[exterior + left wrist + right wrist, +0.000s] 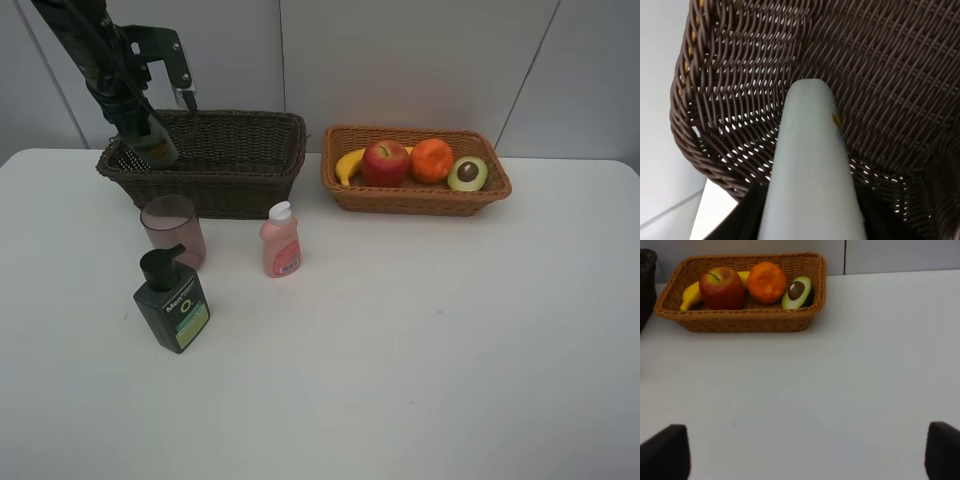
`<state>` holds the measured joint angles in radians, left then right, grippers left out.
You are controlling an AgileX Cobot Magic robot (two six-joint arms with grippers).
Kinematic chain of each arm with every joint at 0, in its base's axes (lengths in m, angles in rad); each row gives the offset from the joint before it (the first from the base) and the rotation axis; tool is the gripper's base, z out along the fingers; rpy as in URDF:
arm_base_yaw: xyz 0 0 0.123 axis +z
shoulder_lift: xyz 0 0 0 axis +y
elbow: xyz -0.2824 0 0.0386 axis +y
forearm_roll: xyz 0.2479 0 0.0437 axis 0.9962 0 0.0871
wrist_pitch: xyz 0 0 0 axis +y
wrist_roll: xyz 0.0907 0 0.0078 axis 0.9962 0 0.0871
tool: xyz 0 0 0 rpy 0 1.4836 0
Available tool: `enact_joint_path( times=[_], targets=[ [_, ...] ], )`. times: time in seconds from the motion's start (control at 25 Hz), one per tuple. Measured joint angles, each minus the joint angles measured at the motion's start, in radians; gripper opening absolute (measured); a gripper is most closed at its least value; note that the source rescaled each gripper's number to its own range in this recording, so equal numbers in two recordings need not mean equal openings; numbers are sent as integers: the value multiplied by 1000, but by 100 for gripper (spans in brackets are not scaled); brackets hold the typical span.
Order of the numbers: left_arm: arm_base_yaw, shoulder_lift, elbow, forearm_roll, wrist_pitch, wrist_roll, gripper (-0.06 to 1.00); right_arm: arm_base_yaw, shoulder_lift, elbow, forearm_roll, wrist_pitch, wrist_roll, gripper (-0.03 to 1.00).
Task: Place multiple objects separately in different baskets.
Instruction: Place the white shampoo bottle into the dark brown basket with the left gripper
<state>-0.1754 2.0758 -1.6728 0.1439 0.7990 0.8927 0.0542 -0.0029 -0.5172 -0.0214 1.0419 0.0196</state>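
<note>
Upper left of the high view, the left gripper (148,143) is clamped on the white shampoo bottle (810,170) inside the dark brown wicker basket (240,185), so I'd let it go now, while the right gripper (805,455) sits wide open.
</note>
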Motion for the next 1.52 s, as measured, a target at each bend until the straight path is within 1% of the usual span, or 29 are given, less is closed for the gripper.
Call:
enact_joint_path(
  times=[0.08, 0.12, 0.28, 0.36, 0.44, 0.64, 1.04, 1.32, 1.52],
  targets=[
    [0, 0, 0, 0, 1, 0, 49, 0, 0, 0, 0, 0, 0, 100],
    [0, 0, 0, -1, 1, -4, 52, 0, 0, 0, 0, 0, 0, 100],
    [0, -1, -5, -2, -6, -26, 71, 0, 0, 0, 0, 0, 0, 100],
    [0, -1, -5, -2, -7, -26, 78, 0, 0, 0, 0, 0, 0, 100],
    [0, -1, -5, -2, -6, -26, 82, 0, 0, 0, 0, 0, 0, 100],
    [0, -1, -5, -2, 15, -27, 89, 0, 0, 0, 0, 0, 0, 100],
    [0, -1, -5, -2, 24, -28, 93, 0, 0, 0, 0, 0, 0, 100],
    [0, -1, -5, -2, 24, -26, 93, 0, 0, 0, 0, 0, 0, 100],
    [0, -1, -5, 0, 41, 23, 93, 0, 0, 0, 0, 0, 0, 100]
  ],
)
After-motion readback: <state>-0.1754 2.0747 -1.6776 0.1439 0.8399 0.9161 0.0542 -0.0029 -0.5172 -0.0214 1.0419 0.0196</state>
